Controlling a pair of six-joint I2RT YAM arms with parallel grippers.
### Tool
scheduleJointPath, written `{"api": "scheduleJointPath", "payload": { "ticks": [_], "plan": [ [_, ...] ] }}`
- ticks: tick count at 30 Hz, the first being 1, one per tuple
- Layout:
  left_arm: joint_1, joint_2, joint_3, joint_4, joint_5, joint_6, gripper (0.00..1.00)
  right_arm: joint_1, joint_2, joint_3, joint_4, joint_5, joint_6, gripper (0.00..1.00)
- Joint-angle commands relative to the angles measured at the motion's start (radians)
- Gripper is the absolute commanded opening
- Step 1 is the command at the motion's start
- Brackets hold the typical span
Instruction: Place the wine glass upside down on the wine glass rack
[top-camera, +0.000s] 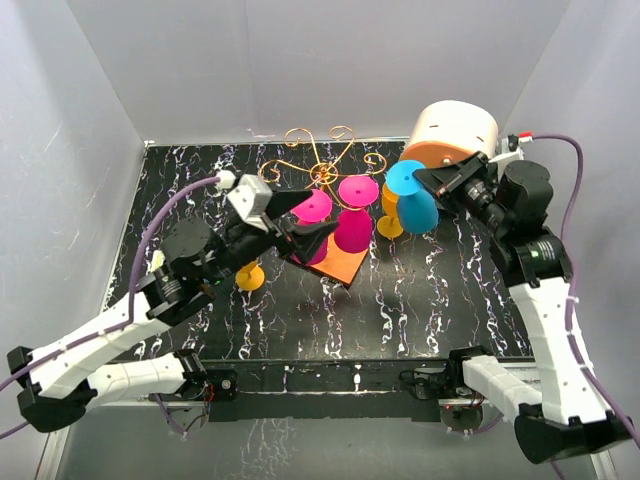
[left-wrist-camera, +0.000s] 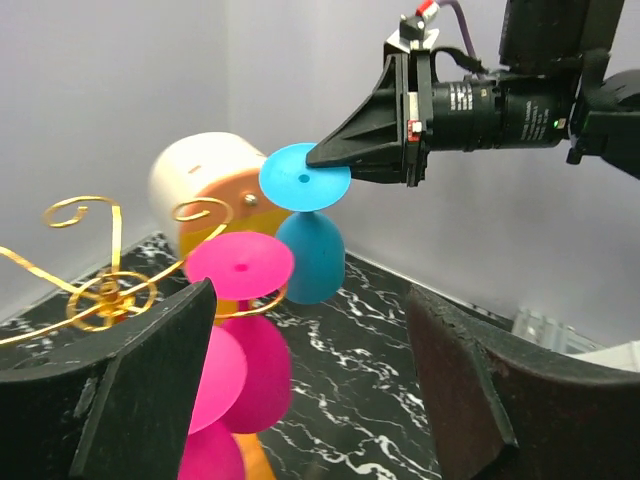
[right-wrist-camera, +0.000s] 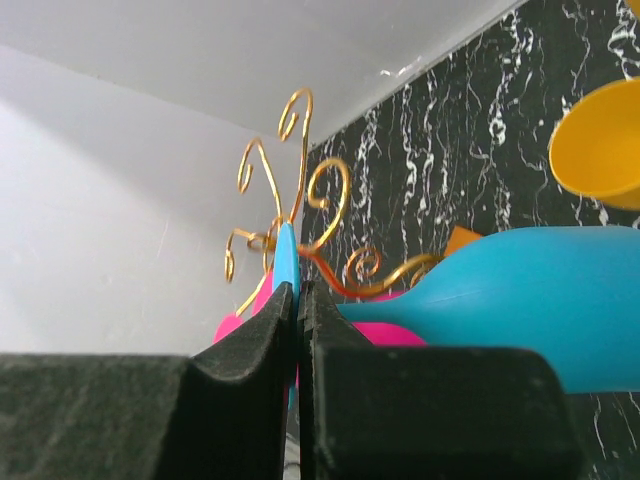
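Black marble-look tabletop (top-camera: 300, 320), glossy and veined with white, is lying between plain white walls. Toward 12 o'clock on it, the thin gold wire rack (top-camera: 323, 173) is spreading curled scroll arms from a central post over a flat orange-brown wooden base (top-camera: 347, 266). That base is sitting turned, with one corner pointing to 6 o'clock. Smooth magenta wine glasses (top-camera: 352, 230) are hanging bowl-down among the scrolls, their round feet showing as flat discs.

The right gripper (top-camera: 418, 176) is reaching in from 3 o'clock with its jaws pinched tight on the thin rim of the round foot of the matte blue wine glass (top-camera: 416, 207). This glass is hanging upside down, bowl lowest, just beside the rack at its 3 o'clock side. Only a narrow gap is separating its bowl from the nearest magenta one.

The left gripper (top-camera: 315, 215) is hovering at 7 o'clock of the rack, its rough black fingers (left-wrist-camera: 140, 390) standing wide apart and gripping nothing.

One yellow goblet (top-camera: 250, 276) is standing at 8 o'clock of the base, and another (top-camera: 390, 215) is crowding the blue bowl. A white cylinder with an orange face (top-camera: 455, 125) is filling the corner at 1 o'clock. The widest bare marble is lying at 6 o'clock of the base, toward the arm mounts.
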Motion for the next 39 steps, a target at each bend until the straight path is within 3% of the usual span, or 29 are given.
{"api": "scheduleJointPath", "payload": {
  "ticks": [1, 11, 23, 39],
  "plan": [
    [0.0, -0.102, -0.019, -0.02, -0.155, 0.072, 0.76, 0.001, 0.071, 0.04, 0.24, 0.055, 0.052, 0.0],
    [0.0, -0.215, -0.055, -0.063, -0.25, 0.11, 0.81, 0.001, 0.25, 0.076, 0.411, 0.108, 0.137, 0.0],
    [0.0, -0.239, -0.063, -0.077, -0.282, 0.122, 0.83, 0.019, 0.413, 0.088, 0.592, -0.1, 0.24, 0.0],
    [0.0, -0.22, -0.061, -0.069, -0.276, 0.12, 0.85, 0.064, 0.433, 0.106, 0.563, -0.201, 0.213, 0.0]
  ]
}}
